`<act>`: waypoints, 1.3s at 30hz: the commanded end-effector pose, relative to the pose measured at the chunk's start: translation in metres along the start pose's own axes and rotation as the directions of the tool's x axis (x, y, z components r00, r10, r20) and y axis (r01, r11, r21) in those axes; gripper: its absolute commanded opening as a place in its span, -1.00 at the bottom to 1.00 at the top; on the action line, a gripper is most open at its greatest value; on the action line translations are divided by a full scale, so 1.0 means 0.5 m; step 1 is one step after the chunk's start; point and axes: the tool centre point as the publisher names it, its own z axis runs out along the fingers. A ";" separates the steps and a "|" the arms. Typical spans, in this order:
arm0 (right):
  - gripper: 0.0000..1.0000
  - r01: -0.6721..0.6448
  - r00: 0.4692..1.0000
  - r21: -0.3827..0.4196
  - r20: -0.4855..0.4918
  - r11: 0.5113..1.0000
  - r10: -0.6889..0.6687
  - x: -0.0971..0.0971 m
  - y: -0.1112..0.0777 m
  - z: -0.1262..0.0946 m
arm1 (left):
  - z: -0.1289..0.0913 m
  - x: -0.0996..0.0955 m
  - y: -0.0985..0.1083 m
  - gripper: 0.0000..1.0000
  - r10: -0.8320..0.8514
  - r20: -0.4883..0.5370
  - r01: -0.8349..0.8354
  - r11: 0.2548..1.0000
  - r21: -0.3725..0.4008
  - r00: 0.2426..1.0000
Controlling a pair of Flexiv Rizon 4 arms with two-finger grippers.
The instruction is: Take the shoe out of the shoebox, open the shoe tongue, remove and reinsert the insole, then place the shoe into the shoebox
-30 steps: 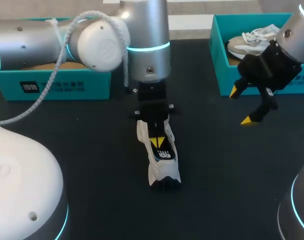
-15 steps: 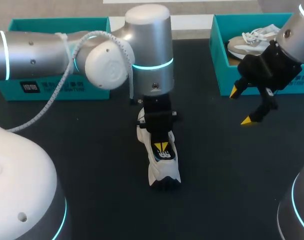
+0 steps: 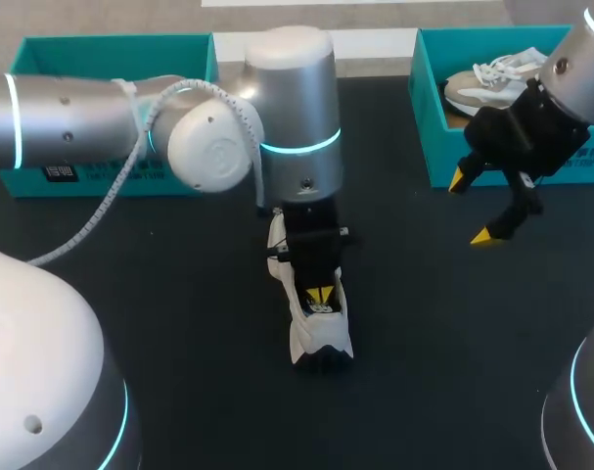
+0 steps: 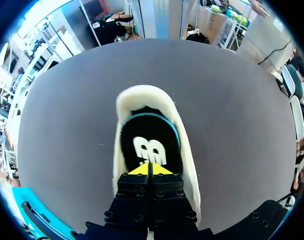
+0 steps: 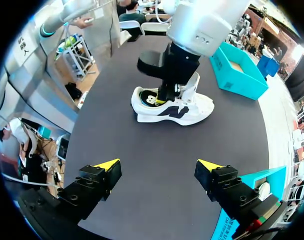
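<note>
Table (image 3: 179,323): dark top. Both boxes sit at its far edge and the shoe lies mid-table, which leaves me working room all round it.
Left arm (image 3: 81,117): comes in from my left with the wrist turned straight down over the shoe. I read the vertical approach as the way into the shoe's opening.
Left shoebox (image 3: 111,174): teal, far left, partly behind the arm. Its contents are hidden from me.
Right shoebox (image 3: 424,108): teal, far right. It holds a second pale shoe (image 3: 492,83) with white laces, not the one in hand.
Shoe (image 3: 321,338): white, out of the box, upright on its sole, well apart from both boxes.
Right gripper (image 3: 471,208): fingers spread wide and empty, hovering just in front of the right shoebox. I judge it is parked there to keep clear of the left arm.
Left gripper (image 4: 150,169): yellow tips pressed together, down inside the opening at the heel end. Nothing shows between them, and I judge they are pressing the liner down, not nipping its edge.
Insole (image 4: 141,135): black with a teal rim and a white mark, lying flat in the shoe. I judge it has already been taken out and put back, and is now being pressed into place.
</note>
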 end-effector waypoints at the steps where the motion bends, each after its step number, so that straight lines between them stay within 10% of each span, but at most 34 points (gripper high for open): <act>1: 1.00 0.000 1.000 0.001 -0.001 1.000 0.000 -0.002 0.000 0.002 | -0.041 0.011 -0.028 -1.00 0.017 0.013 -0.017 1.000 -0.002 1.000; 16: 1.00 0.000 1.000 0.001 -0.001 1.000 0.000 -0.002 0.000 0.002 | 0.070 -0.009 -0.030 -1.00 0.013 0.000 -0.013 1.000 0.007 1.000; 27: 1.00 0.000 1.000 0.001 -0.001 1.000 0.000 -0.002 0.000 0.002 | 0.022 0.007 -0.045 -1.00 0.022 0.035 -0.021 0.999 -0.026 0.999; 39: 1.00 0.000 1.000 0.001 -0.001 1.000 0.000 -0.002 0.000 0.002 | 0.092 -0.014 -0.052 -1.00 0.048 0.026 -0.048 0.999 -0.012 0.998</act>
